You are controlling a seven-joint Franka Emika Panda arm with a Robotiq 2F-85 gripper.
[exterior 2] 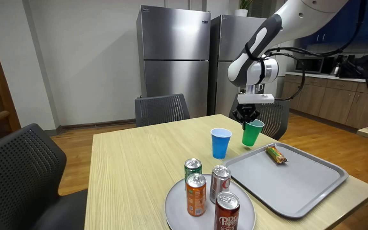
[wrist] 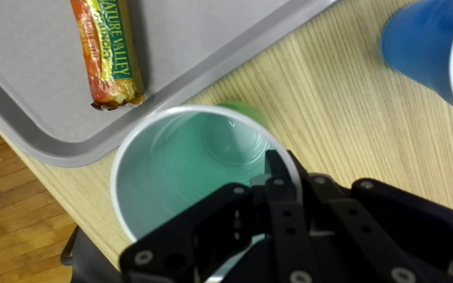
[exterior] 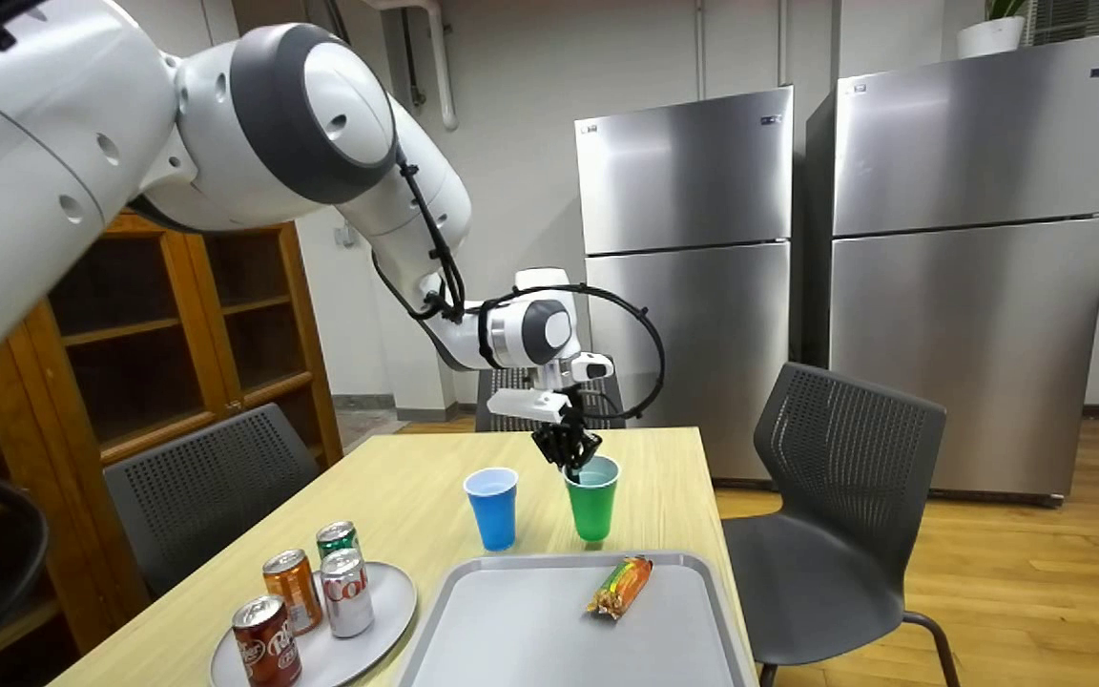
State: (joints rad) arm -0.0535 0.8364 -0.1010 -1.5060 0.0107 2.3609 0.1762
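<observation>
Although the green cup (exterior 2: 251, 134) is gripped at its rim, whether its base touches the table (exterior: 397, 491) cannot be told. Gripper (wrist: 286, 163) drawn together, pinching the cup wall with one finger inside, the other outside. Cup slightly tilted, just beside the gray tray (exterior 2: 299, 188), where a wrapped bar (wrist: 110, 59) lies. Blue cup (exterior: 494, 517) upright, near. Farther off: round plate (exterior 2: 176, 204) bearing four cans (exterior 2: 196, 198).
</observation>
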